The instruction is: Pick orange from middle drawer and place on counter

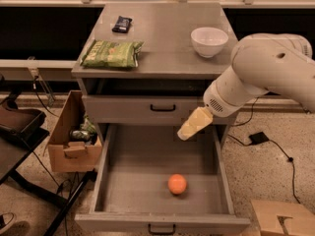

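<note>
The orange lies on the grey floor of the open middle drawer, right of centre and toward the front. My gripper hangs from the white arm above the drawer's back right part, higher than the orange and apart from it. It holds nothing that I can see. The counter is the grey worktop above the drawers.
On the counter stand a white bowl, a green chip bag and a small dark packet. The shallower drawer above is shut. A cardboard box stands left of the cabinet, another box at bottom right, cables on the floor.
</note>
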Action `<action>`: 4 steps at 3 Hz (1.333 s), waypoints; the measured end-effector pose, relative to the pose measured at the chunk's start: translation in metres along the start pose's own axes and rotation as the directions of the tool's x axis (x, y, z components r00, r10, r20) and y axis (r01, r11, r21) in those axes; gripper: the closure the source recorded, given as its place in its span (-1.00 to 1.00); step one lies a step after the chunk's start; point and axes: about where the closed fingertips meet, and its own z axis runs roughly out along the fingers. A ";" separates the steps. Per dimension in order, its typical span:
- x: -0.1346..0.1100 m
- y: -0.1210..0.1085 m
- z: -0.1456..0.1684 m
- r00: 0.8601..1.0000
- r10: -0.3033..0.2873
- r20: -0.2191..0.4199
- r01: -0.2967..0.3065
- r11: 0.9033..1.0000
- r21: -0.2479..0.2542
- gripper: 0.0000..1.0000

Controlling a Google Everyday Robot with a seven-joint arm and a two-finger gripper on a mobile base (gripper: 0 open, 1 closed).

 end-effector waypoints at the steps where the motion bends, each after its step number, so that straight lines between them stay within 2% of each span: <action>1: 0.037 -0.002 0.044 1.000 0.021 0.016 -0.020 0.999 -0.045 -1.00; 2: 0.083 -0.015 0.091 0.999 -0.001 0.054 0.005 0.997 -0.072 -1.00; 3: 0.122 -0.026 0.137 0.996 -0.064 0.059 0.070 0.991 -0.113 -1.00; 4: 0.155 -0.023 0.193 0.994 -0.097 0.043 0.104 0.975 -0.199 -1.00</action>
